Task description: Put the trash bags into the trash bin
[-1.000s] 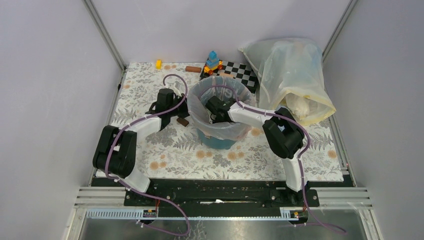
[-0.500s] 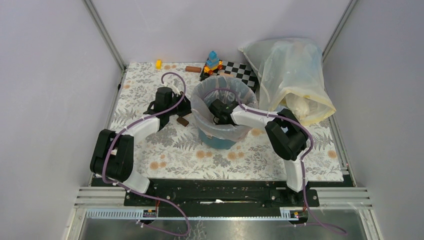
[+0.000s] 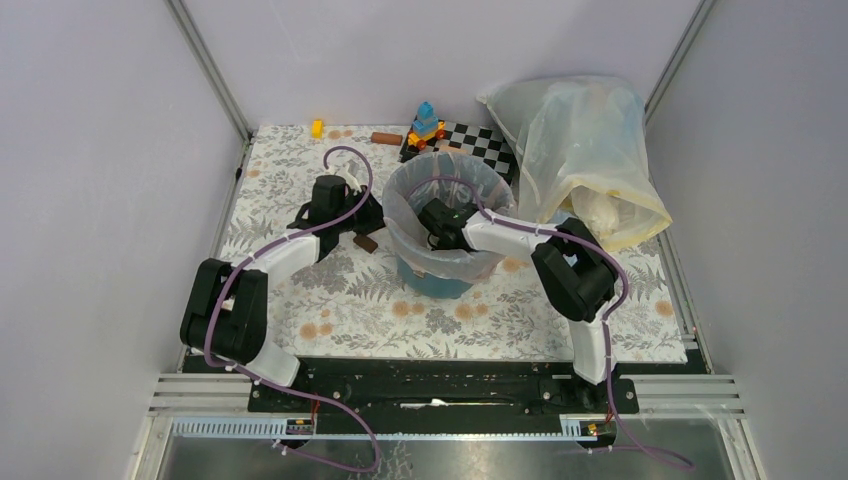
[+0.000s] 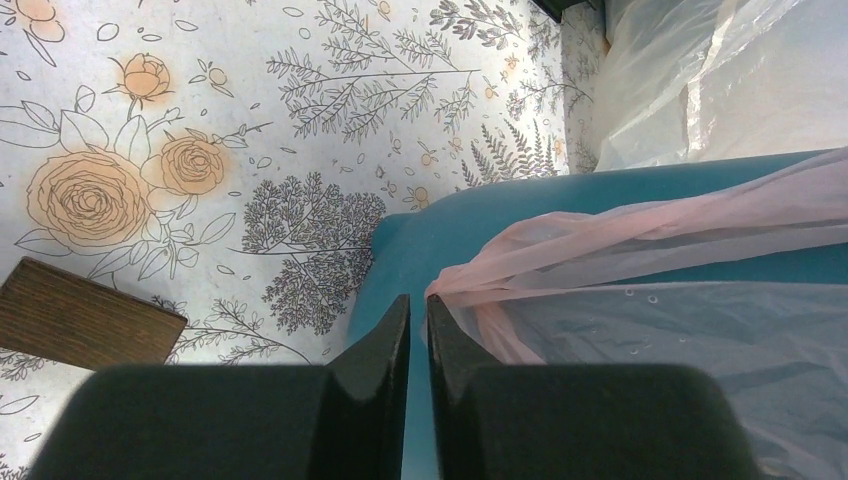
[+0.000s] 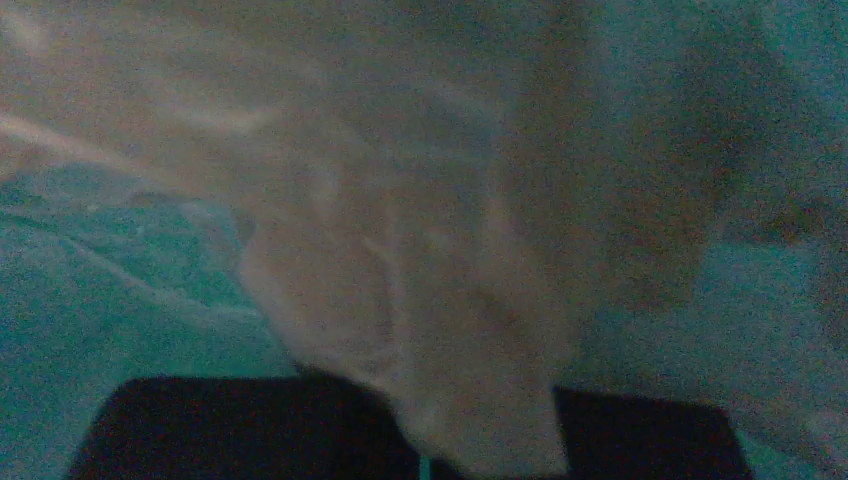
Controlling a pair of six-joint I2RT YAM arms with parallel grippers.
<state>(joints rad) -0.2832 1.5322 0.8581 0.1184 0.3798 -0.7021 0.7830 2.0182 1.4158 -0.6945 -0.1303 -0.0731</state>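
Change: the left arm [image 3: 290, 245] sits farther back and left than a second ago. The trash bag [image 3: 405, 215] mouth is rounder and has shifted right. Almost nothing has moved in the last half second.
Meaning: judged to be a liner-fitting step that is now settling, with the hem stretched over the rim.
Trash bin [image 3: 440, 283]: upright at mid-worktop [image 3: 330, 300], with the bag inside it and folded over its rim.
Left fingers [image 4: 380, 345]: nearly closed, with only a thin slit between them. The bag hem runs taut to their tips and appears pinched, just outside the bin's wall.
Right fingers [image 5: 250, 420]: down inside the bin with film bunched between them. Whether they grip it cannot be told.
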